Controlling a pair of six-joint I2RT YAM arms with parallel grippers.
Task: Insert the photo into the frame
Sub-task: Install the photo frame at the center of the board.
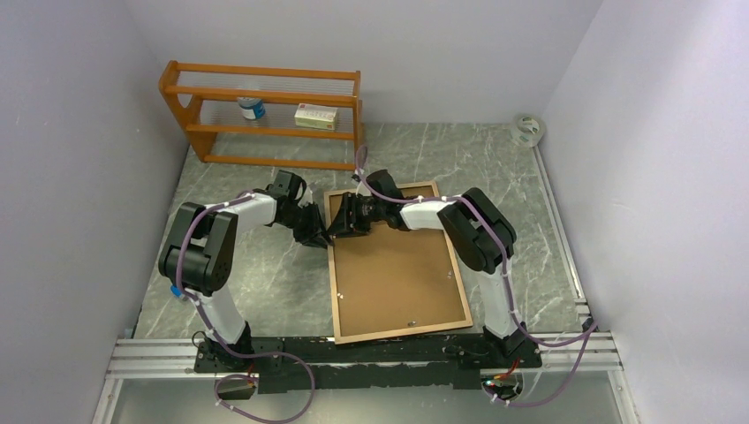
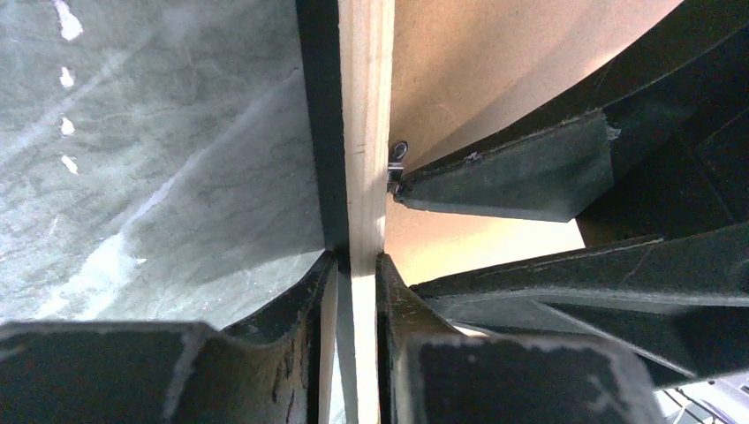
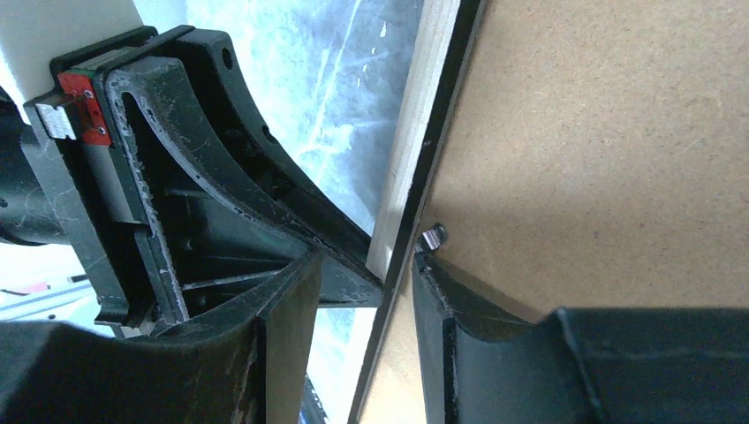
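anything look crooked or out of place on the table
Only slightly: the frame lies reverse-up, skewed against the edges of the table, its near edge reaching the arms' black base rail. The left gripper pinches its left rail. Nothing looks spilled or broken.

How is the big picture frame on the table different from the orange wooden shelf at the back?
The thin, light wood-coloured rectangular picture frame lies on the grey marbled table; the orange-brown wooden shelf rack stands upright at the back. The frame is pale, the rack darker orange. The frame surrounds a brown backing board; the rack's shelves are open, holding a small bottle and pale box. Both look wooden.
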